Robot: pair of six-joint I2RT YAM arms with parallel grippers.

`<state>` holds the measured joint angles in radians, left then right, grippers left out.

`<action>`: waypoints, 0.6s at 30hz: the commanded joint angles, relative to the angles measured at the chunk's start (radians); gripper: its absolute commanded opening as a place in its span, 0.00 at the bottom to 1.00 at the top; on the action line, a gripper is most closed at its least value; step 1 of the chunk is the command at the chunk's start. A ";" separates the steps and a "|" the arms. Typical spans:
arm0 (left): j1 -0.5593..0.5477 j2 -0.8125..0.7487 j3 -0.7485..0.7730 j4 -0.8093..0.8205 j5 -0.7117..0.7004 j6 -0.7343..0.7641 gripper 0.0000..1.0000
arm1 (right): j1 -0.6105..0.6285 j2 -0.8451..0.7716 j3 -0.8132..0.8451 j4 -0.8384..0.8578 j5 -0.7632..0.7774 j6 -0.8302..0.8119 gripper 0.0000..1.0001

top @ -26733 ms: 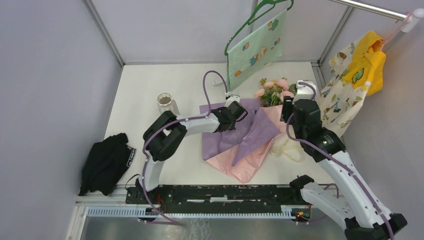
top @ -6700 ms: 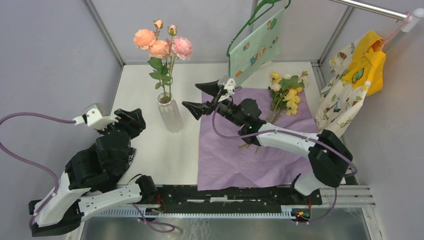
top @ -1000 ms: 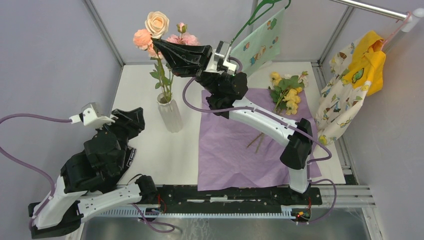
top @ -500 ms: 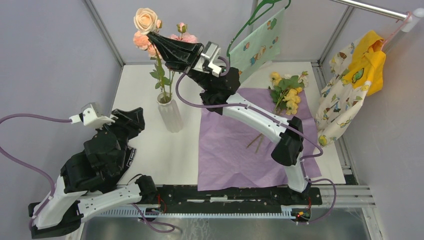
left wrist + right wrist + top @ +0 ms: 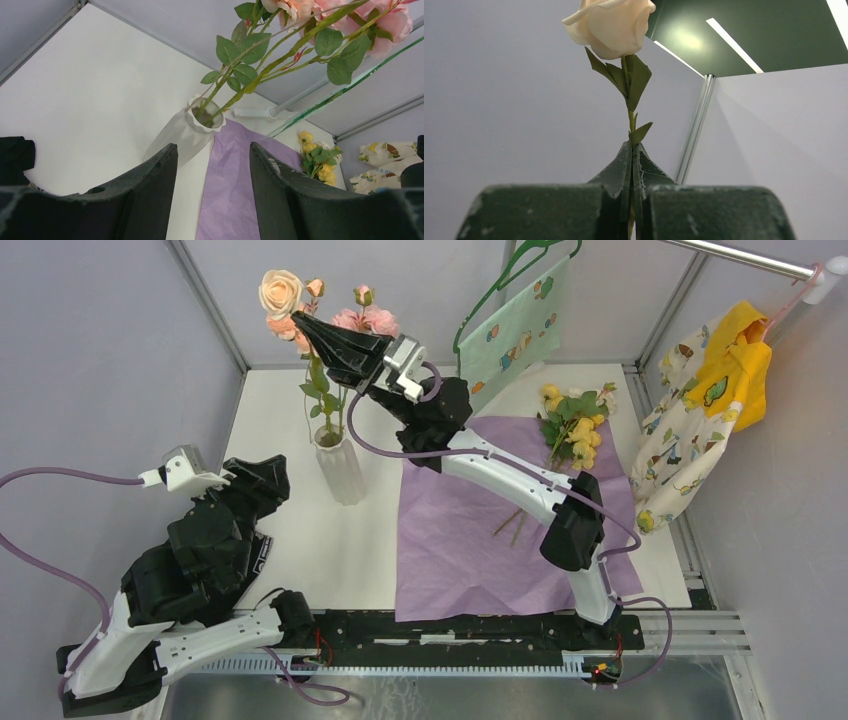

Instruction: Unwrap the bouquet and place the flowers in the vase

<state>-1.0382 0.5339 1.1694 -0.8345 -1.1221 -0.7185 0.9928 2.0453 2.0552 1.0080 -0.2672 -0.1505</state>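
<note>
Right gripper pinching cream rose stem at 12 o'clock of vase; left gripper spread, empty; risk: stem snags standing pink roses, tipping vase.

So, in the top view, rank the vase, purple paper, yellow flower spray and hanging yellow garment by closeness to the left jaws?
1. vase, just to their right
2. purple paper, mid-table
3. yellow flower spray, paper's far-right corner
4. yellow garment, hanging far right
</note>
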 commanded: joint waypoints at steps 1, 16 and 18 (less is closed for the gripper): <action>0.002 -0.003 0.013 0.037 -0.015 0.036 0.61 | 0.001 -0.026 -0.027 0.021 0.020 -0.042 0.00; 0.002 0.010 0.019 0.038 -0.016 0.036 0.61 | 0.001 -0.086 -0.076 0.010 0.035 -0.133 0.00; 0.002 0.014 0.021 0.038 -0.016 0.036 0.61 | 0.001 -0.097 -0.087 0.011 0.036 -0.141 0.00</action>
<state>-1.0382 0.5339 1.1698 -0.8345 -1.1221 -0.7181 0.9932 2.0319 1.9793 0.9943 -0.2520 -0.2539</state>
